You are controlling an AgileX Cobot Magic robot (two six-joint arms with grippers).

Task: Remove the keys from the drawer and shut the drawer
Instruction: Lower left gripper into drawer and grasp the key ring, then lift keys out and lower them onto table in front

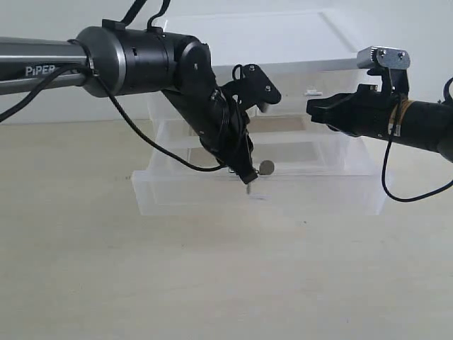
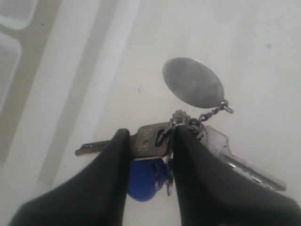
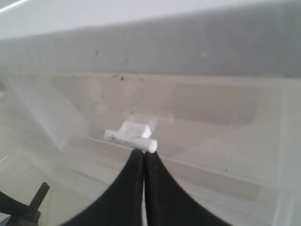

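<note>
The drawer (image 1: 177, 195) stands pulled open on the counter (image 1: 212, 283). The keys (image 2: 146, 143) lie on its floor, not yet lifted out, so both the taking out and the closing are left to do. The left gripper (image 2: 149, 134) is at the grasp: its arm slopes steeply down into the drawer, fingers (image 2: 113, 160) pinched on the head of one key, as far as I can judge. The right gripper (image 3: 143, 153) hangs level by the unit's upper front, fingers together, holding nothing.
</note>
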